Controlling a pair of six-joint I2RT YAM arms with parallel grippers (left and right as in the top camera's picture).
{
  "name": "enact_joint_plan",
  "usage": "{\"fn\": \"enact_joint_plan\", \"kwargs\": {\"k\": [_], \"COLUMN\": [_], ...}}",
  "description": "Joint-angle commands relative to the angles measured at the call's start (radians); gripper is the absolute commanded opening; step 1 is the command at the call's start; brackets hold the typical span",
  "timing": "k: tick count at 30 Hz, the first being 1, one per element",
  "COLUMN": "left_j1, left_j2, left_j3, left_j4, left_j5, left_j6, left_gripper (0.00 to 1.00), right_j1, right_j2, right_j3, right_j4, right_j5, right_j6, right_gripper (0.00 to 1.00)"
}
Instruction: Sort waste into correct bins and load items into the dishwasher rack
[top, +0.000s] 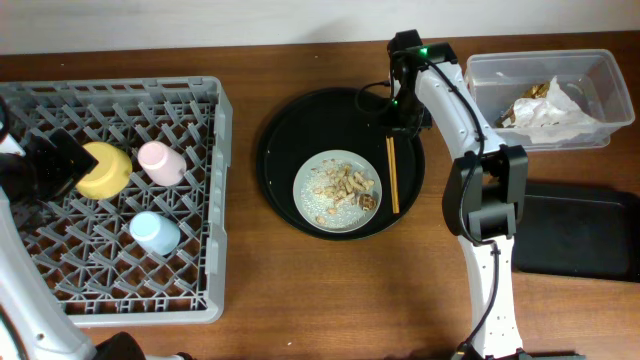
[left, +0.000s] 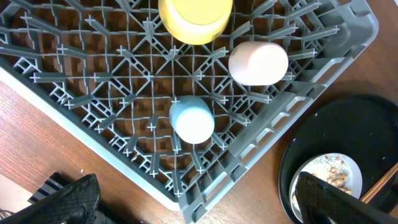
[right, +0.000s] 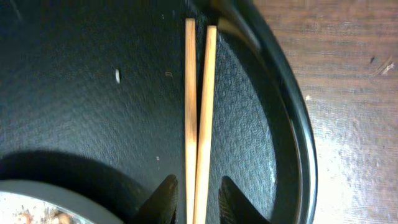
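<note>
We log bowl, cups racked, napkins binned; plate, scraps, chopsticks pending on tray. Right tool, left tool released.

Brown wooden table, grey dishwasher rack, round black tray, clear tub, black container

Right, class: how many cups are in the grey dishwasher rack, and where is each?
2. The pink cup sits beside the yellow bowl in the rack; the light-blue cup stands nearer the robot. The rack's left edge is partly covered, so another could be hidden.
</note>
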Motion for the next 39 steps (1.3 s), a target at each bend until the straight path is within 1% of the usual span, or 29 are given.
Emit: {"fn": "enact_joint_plan", "kwargs": {"k": [1,6,17,18,19,20,26,28,29,30,32,33,34,39], "left_j1": [0.002,0.002,0.002,0.002,0.002,0.002,0.002,0.002,0.002,0.002,0.002,0.002,0.002,0.002], "left_j2": [0.000,0.000,0.000,0.000,0.000,0.000,0.000,0.000,0.000,0.000,0.000,0.000,0.000,0.000], "left_j3": [0.000,0.000,0.000,0.000,0.000,0.000,0.000,0.000,0.000,0.000,0.000,0.000,0.000,0.000], "left_j4": [0.002,0.002,0.002,0.002,0.002,0.002,0.002,0.002,0.002,0.002,0.002,0.002,0.002,0.002], "left_j5": [-0.008,-0.008,-0.008,-0.008,-0.008,-0.008,-0.008,-0.008,-0.008,-0.008,-0.008,-0.008,-0.008,-0.008], "left_j6": [-0.009,-0.009,-0.009,-0.009,-0.009,-0.009,-0.009,-0.009,-0.009,-0.009,-0.009,-0.009,-0.009,-0.009], "left_gripper": [1.00,1.00,1.00,1.00,1.00,1.00,1.00,1.00,1.00,1.00,1.00,1.00,1.00,1.00], "right_j1": [0.005,0.005,0.005,0.005,0.005,0.005,0.005,0.005,0.005,0.005,0.005,0.004,0.004,0.005], "right_j2": [0.015,0.015,0.015,0.014,0.013,0.012,0.011,0.011,0.011,0.011,0.011,0.011,0.012,0.013], "right_j3": [-0.061,-0.122,-0.127,-0.125,-0.119,-0.101,-0.006,-0.005,-0.005,-0.005,-0.005,-0.006,-0.012,-0.091], "right_j4": [0.043,0.103,0.098,0.092,0.081,0.061,-0.017,-0.024,-0.029,-0.032,-0.041,-0.050,-0.058,-0.026], "right_j5": [0.048,0.047,0.043,0.042,0.039,0.035,0.035,0.035,0.035,0.033,0.033,0.033,0.033,0.032], "right_j6": [0.041,0.042,0.041,0.041,0.041,0.041,0.041,0.041,0.041,0.041,0.054,0.056,0.056,0.109], "right_gripper": [0.24,0.24,0.23,0.22,0.18,0.17,0.16,0.16,0.11,0.10,0.11,0.17,0.18,0.18]}}
